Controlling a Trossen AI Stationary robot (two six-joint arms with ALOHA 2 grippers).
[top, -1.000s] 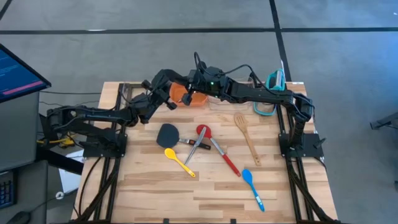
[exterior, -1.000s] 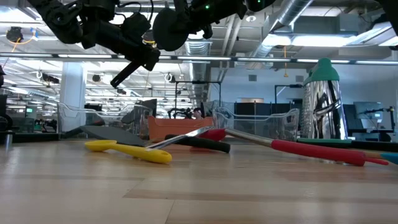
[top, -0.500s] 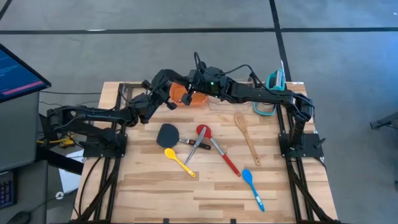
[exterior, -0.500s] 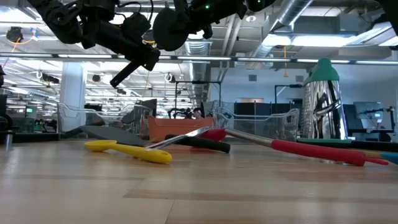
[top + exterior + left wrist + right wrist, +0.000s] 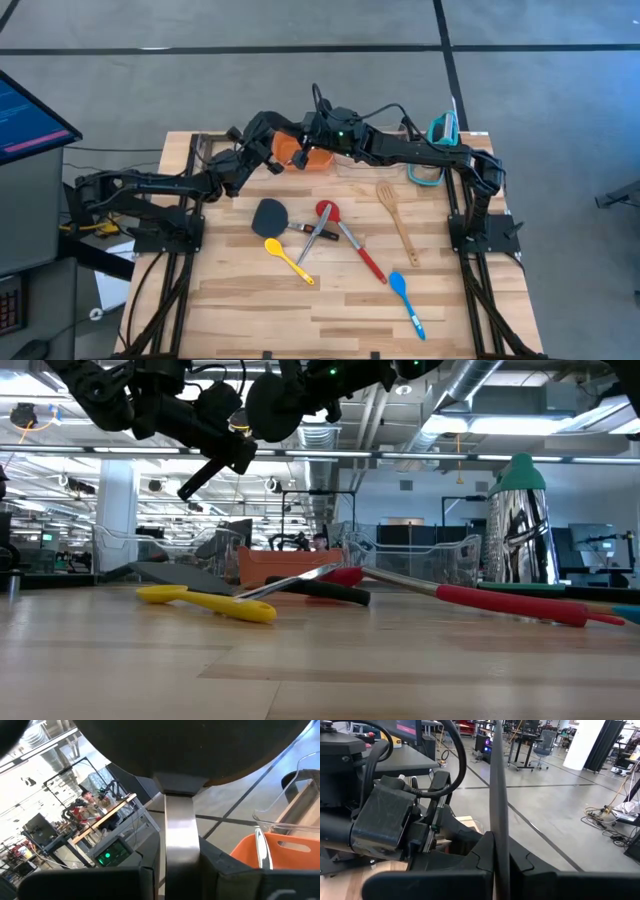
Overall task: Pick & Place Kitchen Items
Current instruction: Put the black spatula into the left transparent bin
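Left gripper [image 5: 272, 160] and right gripper [image 5: 303, 140] both over the orange bin [image 5: 312, 158], together clamping a flat metal utensil [image 5: 179, 840], black spatula [image 5: 270, 216] nearer the table's front

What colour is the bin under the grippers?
Orange bin; clearest in the high view.

The high view looks straight down on the whole table [image 5: 330, 290]. The low view sits at table height, facing the far room. Both show the yellow spoon [image 5: 288, 259]. Each wrist view looks closely past its own fingers.
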